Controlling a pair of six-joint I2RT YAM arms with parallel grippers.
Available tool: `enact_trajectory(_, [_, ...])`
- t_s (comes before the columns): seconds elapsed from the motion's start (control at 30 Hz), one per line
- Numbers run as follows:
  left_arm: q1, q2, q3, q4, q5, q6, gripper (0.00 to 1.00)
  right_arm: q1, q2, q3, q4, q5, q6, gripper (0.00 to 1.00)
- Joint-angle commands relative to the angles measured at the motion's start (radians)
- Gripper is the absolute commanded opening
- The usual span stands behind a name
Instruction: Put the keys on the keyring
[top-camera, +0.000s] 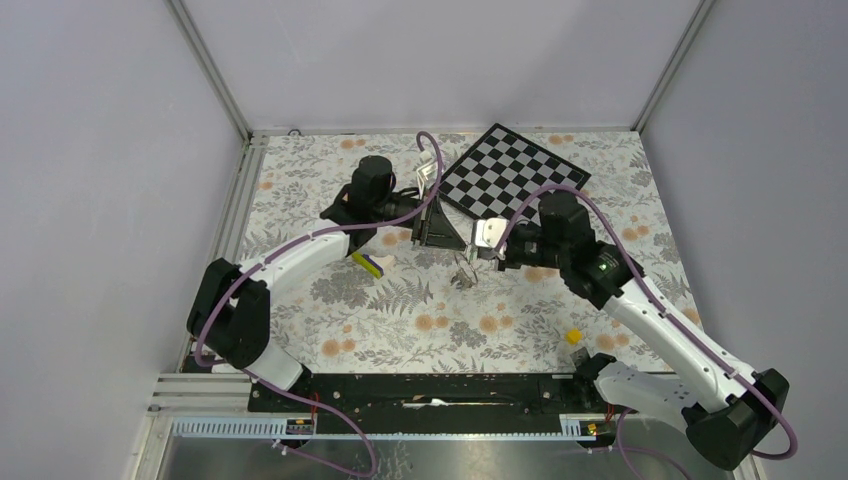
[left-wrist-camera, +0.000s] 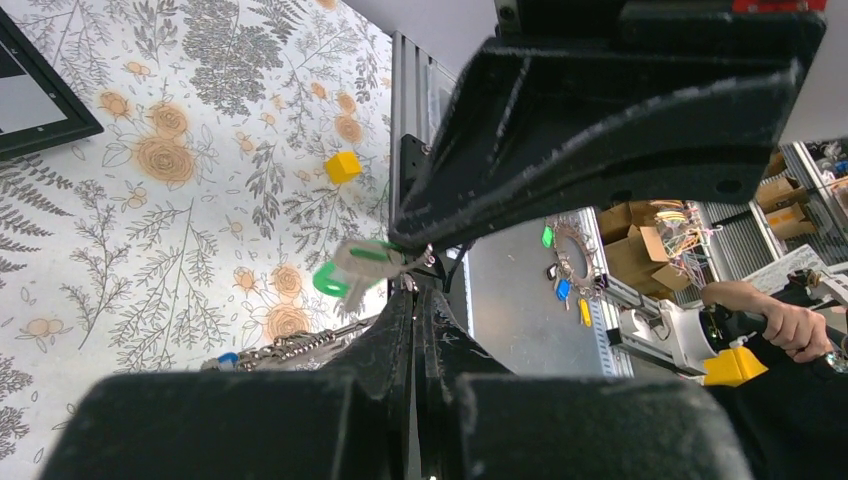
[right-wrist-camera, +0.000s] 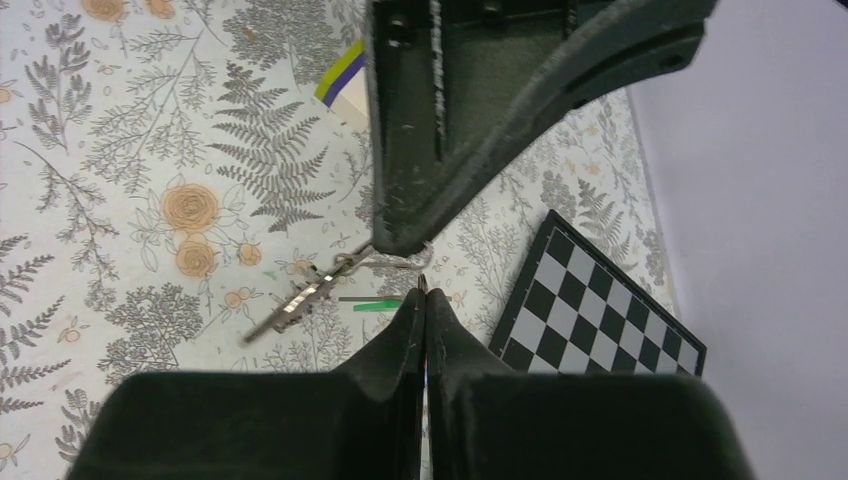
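Right gripper (left-wrist-camera: 412, 263) pinching green key (left-wrist-camera: 342, 271); left gripper (right-wrist-camera: 416, 268) clamping keyring (right-wrist-camera: 398, 259), keys (right-wrist-camera: 300, 300) slanting down-left

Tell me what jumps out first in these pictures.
Mid-table, the right fingers pinch a green key while the left fingers pinch the thin keyring, with more keys hanging from it. Beyond them lies a black-and-white checkerboard, and a small yellow cube sits at the near right.

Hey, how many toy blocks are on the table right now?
2. The wedge block lies left of centre, and the yellow cube sits at the near right. Others could be hidden from view.
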Motion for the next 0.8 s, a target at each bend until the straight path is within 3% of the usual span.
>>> enact_trajectory(0.0, [-0.013,-0.058,0.014,0.043,0.059,0.007,0.0,-0.036,-0.043,0.002,0.042,-0.008,-0.022,0.0])
enact_trajectory(0.17, [-0.014,-0.073,0.059,-0.077,0.066,0.14,0.0,-0.057,-0.058,-0.002,0.031,-0.016,-0.038,0.0])
enact_trajectory(0.33, [-0.014,-0.079,0.074,-0.081,0.077,0.162,0.0,-0.06,-0.038,0.004,0.011,-0.085,-0.037,0.0])
enact_trajectory(0.77, [-0.014,-0.057,0.05,0.14,0.083,0.001,0.0,-0.059,-0.015,-0.004,0.008,-0.181,-0.019,0.0])
